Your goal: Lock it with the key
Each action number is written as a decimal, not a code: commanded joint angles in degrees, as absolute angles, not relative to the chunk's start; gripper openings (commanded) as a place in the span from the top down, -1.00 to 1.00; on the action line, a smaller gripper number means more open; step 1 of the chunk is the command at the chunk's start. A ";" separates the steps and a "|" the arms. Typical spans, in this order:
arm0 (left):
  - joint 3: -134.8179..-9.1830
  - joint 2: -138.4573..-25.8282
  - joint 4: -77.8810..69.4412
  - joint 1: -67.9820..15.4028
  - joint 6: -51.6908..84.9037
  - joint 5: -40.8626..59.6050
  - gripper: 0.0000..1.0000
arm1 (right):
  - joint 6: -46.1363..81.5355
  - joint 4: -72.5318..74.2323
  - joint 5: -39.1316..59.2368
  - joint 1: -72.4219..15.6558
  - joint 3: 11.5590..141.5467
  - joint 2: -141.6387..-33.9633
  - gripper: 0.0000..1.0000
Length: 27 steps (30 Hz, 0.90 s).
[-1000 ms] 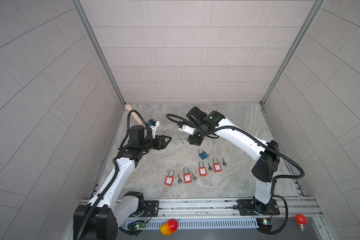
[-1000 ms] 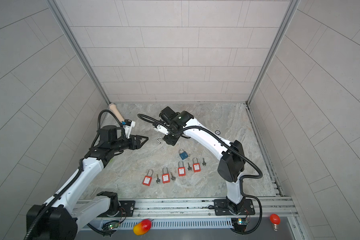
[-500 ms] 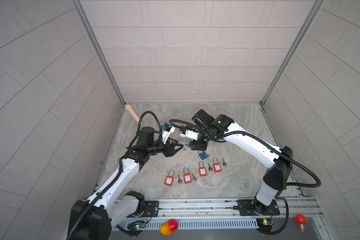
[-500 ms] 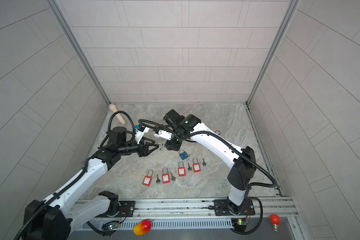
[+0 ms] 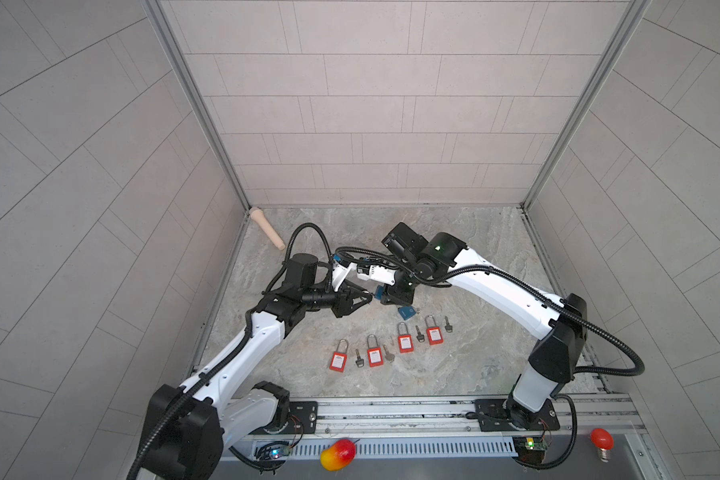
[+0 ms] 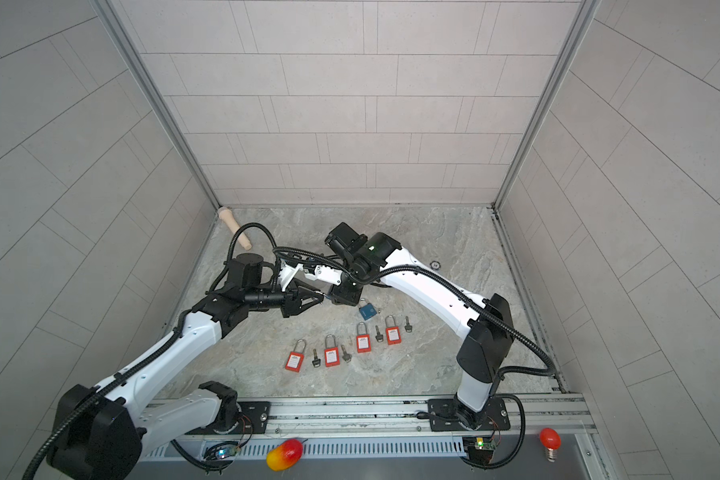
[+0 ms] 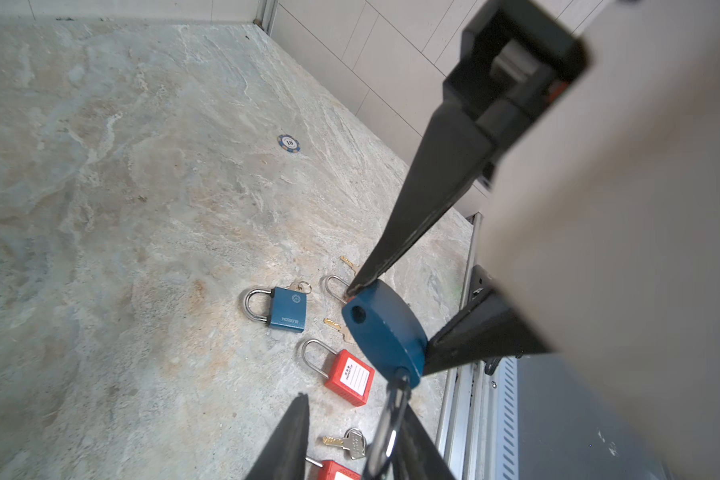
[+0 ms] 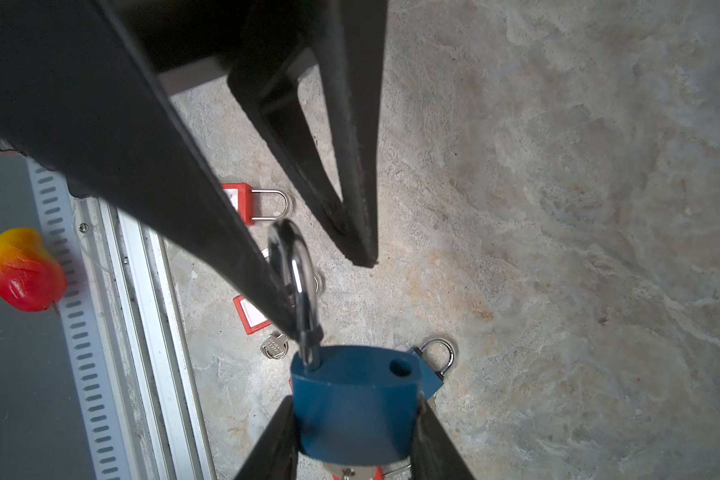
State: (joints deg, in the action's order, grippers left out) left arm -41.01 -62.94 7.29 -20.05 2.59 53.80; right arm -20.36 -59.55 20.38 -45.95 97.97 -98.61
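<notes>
On the left, the left end effector (image 5: 366, 296) was seen part-open. Its black fingers (image 8: 350, 199) were set either side of the curved steel shackle (image 8: 298, 282), with one touching and nothing clamped. In the middle, above the marbled stone worktop (image 5: 474, 257), the blue metal padlock (image 7: 385, 328) was held unlocked, its shackle swung clear of its hole. To the right, its flat sides were pinched by the right end effector (image 8: 356, 419). It was judged dense and rigid. The polished shackle would likely slip and swivel, so its crown should be gripped.
</notes>
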 commanded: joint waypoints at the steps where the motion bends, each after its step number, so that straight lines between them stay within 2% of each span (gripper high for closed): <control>1: -42.57 -62.52 5.91 -20.25 1.33 55.92 0.47 | -22.10 -59.76 22.22 -46.31 97.70 -96.00 0.45; 6: -42.50 -63.06 5.40 -21.20 1.55 57.03 0.77 | -23.08 -59.96 23.38 -46.41 97.49 -95.77 0.41; 10: -42.21 -63.22 3.89 -21.80 2.03 57.04 0.92 | -23.88 -59.41 21.26 -46.25 96.42 -94.68 -0.01; 14: -41.37 -62.28 -0.84 -22.04 3.74 57.13 1.00 | -24.41 -54.54 21.58 -45.15 89.91 -89.08 -0.33; 15: -41.02 -62.13 -2.17 -22.14 4.30 57.20 1.00 | -24.43 -53.45 21.66 -45.01 88.40 -87.66 -0.57; 16: -40.66 -61.98 -3.82 -22.31 4.85 57.29 1.00 | -24.43 -52.21 21.62 -44.92 86.81 -86.23 -0.66; 22: -39.55 -62.26 -9.88 -23.46 7.36 57.65 1.00 | -25.49 -44.29 23.86 -45.26 79.58 -82.20 -0.58; 27: -38.83 -61.89 -13.13 -24.63 8.81 58.34 1.00 | -25.35 -44.82 22.67 -45.35 81.79 -85.04 -0.43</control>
